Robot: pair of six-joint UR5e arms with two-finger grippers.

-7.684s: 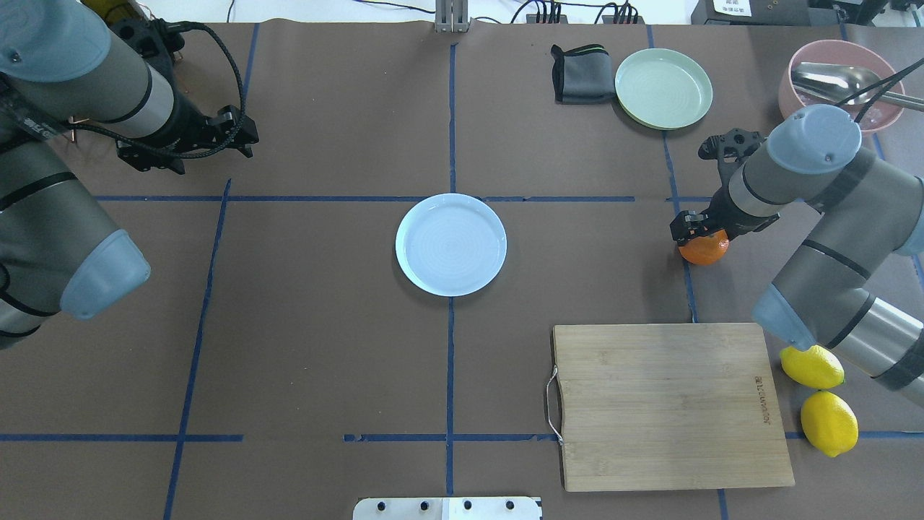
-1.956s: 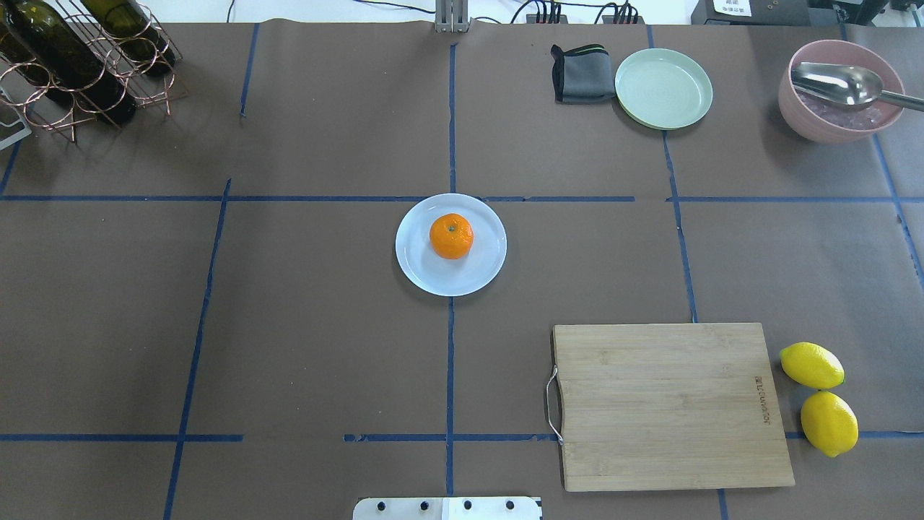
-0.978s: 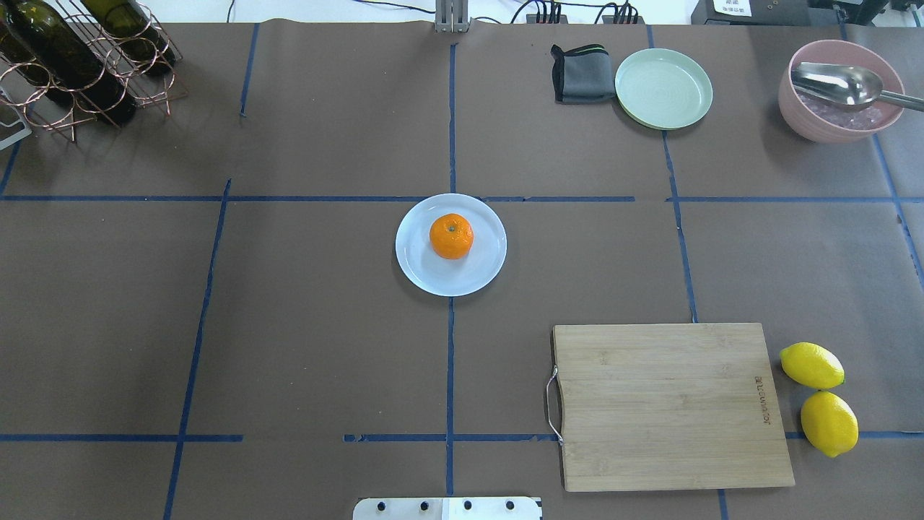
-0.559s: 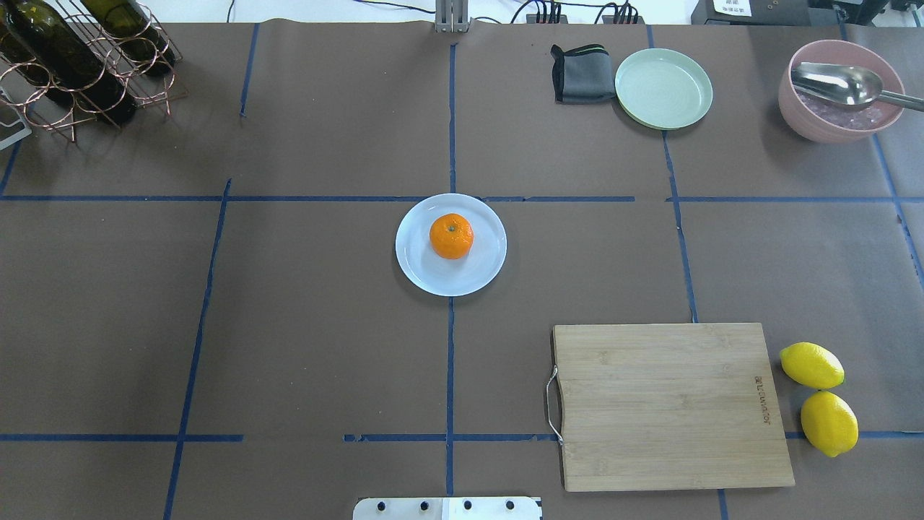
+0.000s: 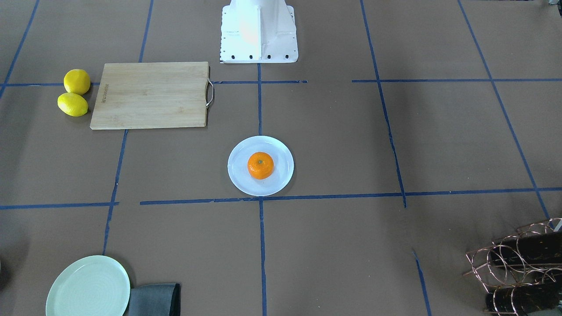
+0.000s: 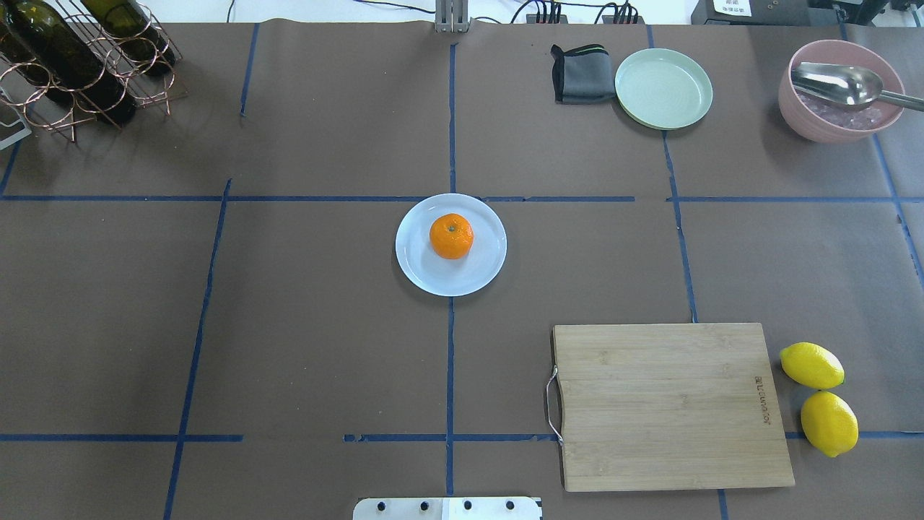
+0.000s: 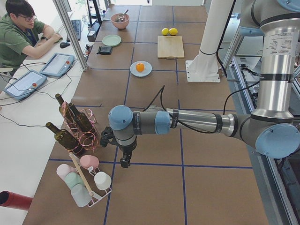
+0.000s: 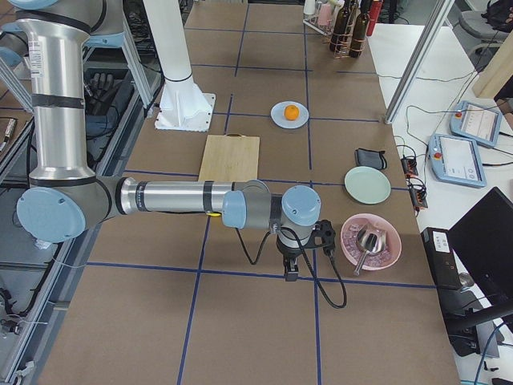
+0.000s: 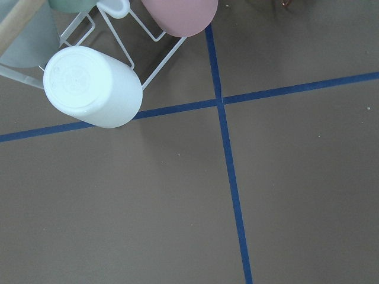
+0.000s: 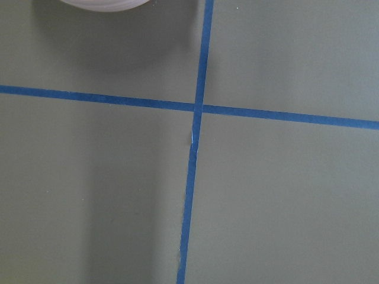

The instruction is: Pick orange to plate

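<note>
The bright orange (image 6: 451, 236) sits a little behind the middle of the pale bluish-white plate (image 6: 433, 283), at the table's centre; the front-facing view shows the orange (image 5: 260, 165) free of any gripper. My left gripper (image 7: 124, 161) hangs pointing down over the table's far left end, next to the cup rack. My right gripper (image 8: 290, 273) points down at the far right end, beside the pink bowl. Both show only in the side views, so I cannot tell whether they are open or shut. The wrist views show table, blue tape, cups and the pink bowl's edge, no fingers.
A pale green plate (image 6: 663, 88) and a grey cloth (image 6: 581, 74) lie at the back right, with a pink bowl (image 6: 837, 108) holding a spoon. A wooden cutting board (image 6: 668, 404) and two lemons (image 6: 812, 365) lie front right. A wine rack (image 6: 72, 65) stands back left.
7.7 s ago my right gripper was at the orange on the table's right side; the orange now lies on the plate and both arms have left the overhead view. Nothing moved in the last two seconds.
</note>
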